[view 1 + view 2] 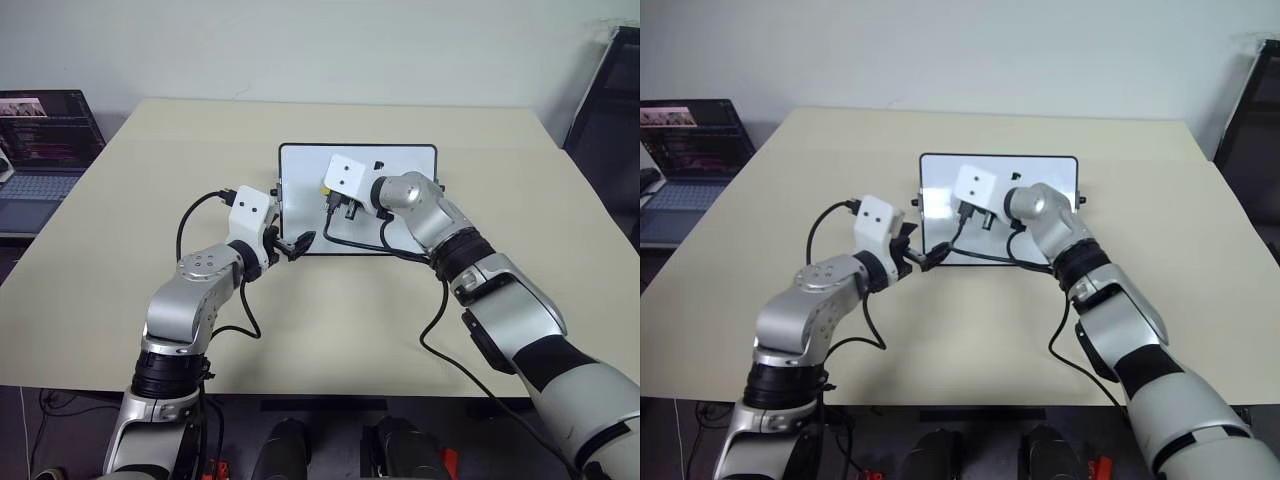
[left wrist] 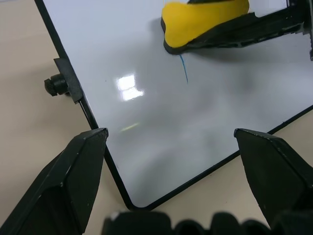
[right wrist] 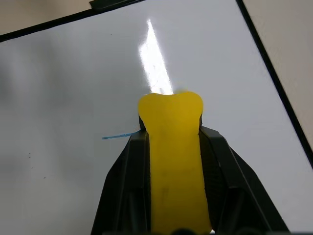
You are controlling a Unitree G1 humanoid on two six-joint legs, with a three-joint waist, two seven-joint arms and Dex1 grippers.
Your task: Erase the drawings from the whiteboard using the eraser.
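The whiteboard (image 1: 410, 165) lies on the beige table (image 1: 150, 180), past its middle. My right gripper (image 3: 171, 129) is shut on the yellow eraser (image 3: 171, 161), whose black underside rests on the board's left half. One thin blue stroke of the drawings (image 2: 184, 71) sticks out beside the eraser's tip, also seen as the stroke (image 3: 120, 136). The rest of the board's surface looks white. My left gripper (image 2: 170, 132) stands open at the board's near left corner, which lies between its fingers. I cannot tell whether it touches the frame.
A black knob (image 2: 56, 85) juts from the board's left side. An open laptop (image 1: 40, 150) sits on a separate surface to the left of the table. A dark frame (image 1: 610, 110) stands at the far right. A cable hangs from my right wrist over the board's near edge.
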